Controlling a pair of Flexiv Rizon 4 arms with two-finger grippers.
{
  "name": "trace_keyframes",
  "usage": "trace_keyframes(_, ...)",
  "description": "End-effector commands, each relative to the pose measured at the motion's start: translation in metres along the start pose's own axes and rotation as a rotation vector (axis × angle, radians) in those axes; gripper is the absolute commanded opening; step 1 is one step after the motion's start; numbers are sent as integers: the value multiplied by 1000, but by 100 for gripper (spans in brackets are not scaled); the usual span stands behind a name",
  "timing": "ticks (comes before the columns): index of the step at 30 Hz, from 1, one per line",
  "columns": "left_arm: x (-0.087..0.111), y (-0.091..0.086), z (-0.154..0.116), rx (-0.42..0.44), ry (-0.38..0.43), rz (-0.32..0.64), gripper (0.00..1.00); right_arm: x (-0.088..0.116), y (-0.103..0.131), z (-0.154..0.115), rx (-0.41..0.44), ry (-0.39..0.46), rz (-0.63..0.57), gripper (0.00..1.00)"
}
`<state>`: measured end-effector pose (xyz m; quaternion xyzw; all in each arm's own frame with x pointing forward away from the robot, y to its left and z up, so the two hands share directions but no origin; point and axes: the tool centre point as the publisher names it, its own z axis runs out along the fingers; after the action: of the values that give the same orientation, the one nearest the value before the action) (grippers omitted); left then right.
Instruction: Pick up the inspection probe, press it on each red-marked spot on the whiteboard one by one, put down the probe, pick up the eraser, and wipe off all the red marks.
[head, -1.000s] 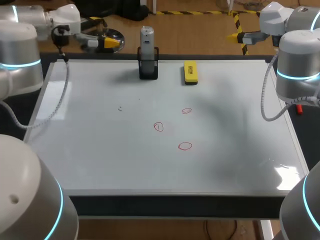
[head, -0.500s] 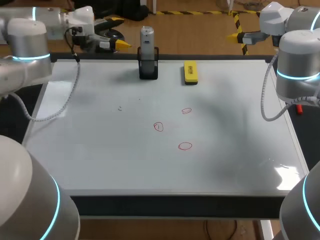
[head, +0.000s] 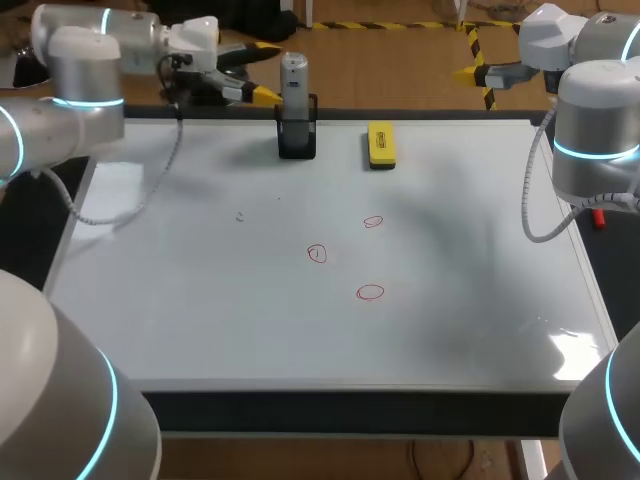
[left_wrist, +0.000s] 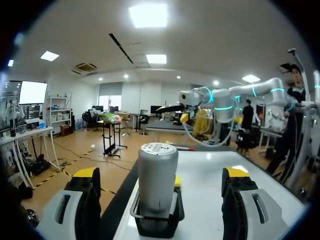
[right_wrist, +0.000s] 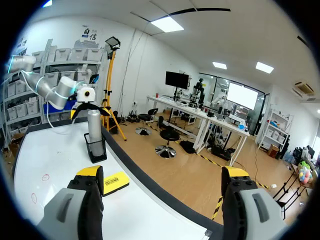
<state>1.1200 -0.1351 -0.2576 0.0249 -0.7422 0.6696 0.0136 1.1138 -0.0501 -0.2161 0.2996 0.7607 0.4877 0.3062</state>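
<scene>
Three red marks (head: 317, 254) — one probe (head: 293, 78).

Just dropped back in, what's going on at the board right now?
The left claw is open and lined up on the grey cylindrical inspection probe, which stands upright in its black mesh holder at the white whiteboard's far edge; neither finger touches it. Three red circled marks are on the board, and the yellow block eraser lies beside the holder. The right claw is open and empty.

A robotics lab: robot arms (head: 595, 130) flank a whiteboard (head: 200, 310).
</scene>
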Motion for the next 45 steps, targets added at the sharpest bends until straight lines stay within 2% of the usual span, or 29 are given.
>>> trace_keyframes(1,-5,6,8,24,78,9,100,0,0,0,0,0,0,100)
trace_keyframes(20,1,24,29,74,69,1,100,0,0,0,0,0,0,100)
trace_keyframes(32,2,27,46,94,85,-3,100,0,0,0,0,0,0,100)
trace_keyframes(45,3,31,54,95,88,-8,100,0,0,0,0,0,0,100)
